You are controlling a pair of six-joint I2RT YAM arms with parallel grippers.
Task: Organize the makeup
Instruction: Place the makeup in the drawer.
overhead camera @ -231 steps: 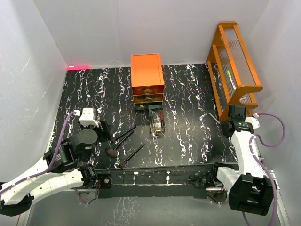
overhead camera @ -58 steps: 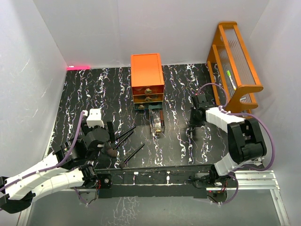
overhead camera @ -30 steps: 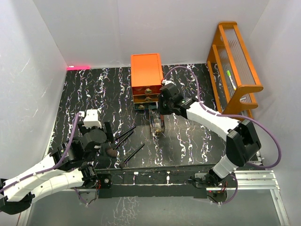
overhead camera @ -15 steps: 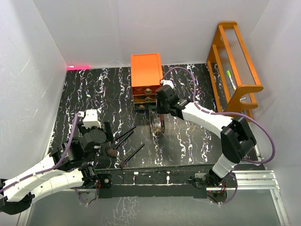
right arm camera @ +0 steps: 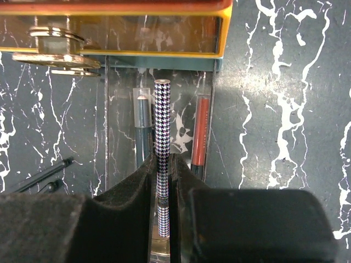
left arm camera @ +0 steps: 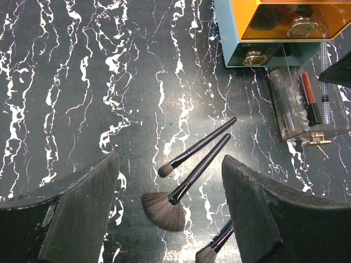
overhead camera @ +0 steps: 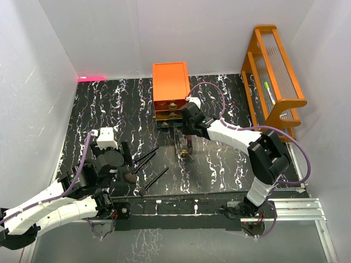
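Observation:
My right gripper (right arm camera: 163, 164) is shut on a slim houndstooth-patterned tube (right arm camera: 162, 120). It holds the tube lengthwise over the clear drawer (right arm camera: 112, 153) pulled out of the orange chest (overhead camera: 171, 85). A grey-blue pencil (right arm camera: 142, 129) and a red tube (right arm camera: 201, 131) lie in that drawer on either side of it. My left gripper (left arm camera: 170, 164) hangs open above three black brushes on the marble table. These are a fan brush (left arm camera: 164, 211), a thin brush (left arm camera: 197, 148) and a third brush (left arm camera: 211, 249) at the frame's lower edge. Nothing sits between the left fingers (left arm camera: 82, 208).
The orange wooden rack (overhead camera: 274, 71) stands along the right wall with a green item on its shelf. The chest's upper drawers (left arm camera: 296, 24) are closed, with brass knobs. White walls enclose the black marble table (overhead camera: 104, 109) at the back and on both sides.
My right arm has carried the houndstooth tube from the rack side to over the clear drawer. In the last second it shifted slightly left. My left arm has stayed still.

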